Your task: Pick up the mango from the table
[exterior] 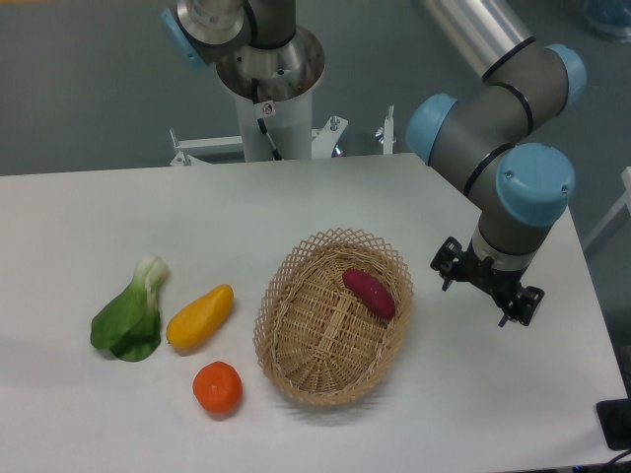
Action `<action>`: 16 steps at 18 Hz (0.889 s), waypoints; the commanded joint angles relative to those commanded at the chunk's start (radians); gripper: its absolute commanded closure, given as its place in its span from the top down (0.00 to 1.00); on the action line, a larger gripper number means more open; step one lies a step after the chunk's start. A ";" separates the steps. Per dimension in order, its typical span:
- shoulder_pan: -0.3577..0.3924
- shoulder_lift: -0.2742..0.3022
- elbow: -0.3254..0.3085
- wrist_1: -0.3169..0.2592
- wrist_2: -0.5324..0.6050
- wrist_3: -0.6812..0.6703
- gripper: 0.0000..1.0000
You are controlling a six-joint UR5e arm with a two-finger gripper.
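On the white table [79, 227], a leafy bok choy [131, 313] lies at the left with the mango [200, 316] just beside it on its right, and an orange [218, 387] sits near the mango toward the front edge. Right of these stands a wicker basket [296, 372] with a sweet potato [369, 293] inside. The gripper [485, 283] hangs over the table's right side, well apart from the mango; its jaws stand open.
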 joint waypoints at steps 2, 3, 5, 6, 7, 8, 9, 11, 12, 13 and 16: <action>0.000 0.000 0.000 0.000 0.002 0.000 1.00; 0.000 0.000 0.000 0.000 0.002 0.002 1.00; 0.000 0.000 0.002 0.000 0.003 0.000 1.00; 0.000 0.000 0.002 0.000 0.003 0.000 1.00; 0.000 0.000 0.002 0.003 0.003 0.000 1.00; -0.002 0.000 0.000 0.008 0.003 0.002 1.00; -0.003 -0.002 0.000 0.008 0.006 0.002 1.00; -0.008 0.000 0.000 0.006 0.008 0.002 1.00; -0.009 0.000 0.000 0.008 0.008 0.002 1.00; -0.011 0.000 -0.002 0.008 0.009 0.003 1.00; -0.031 0.002 -0.002 -0.002 0.008 -0.009 1.00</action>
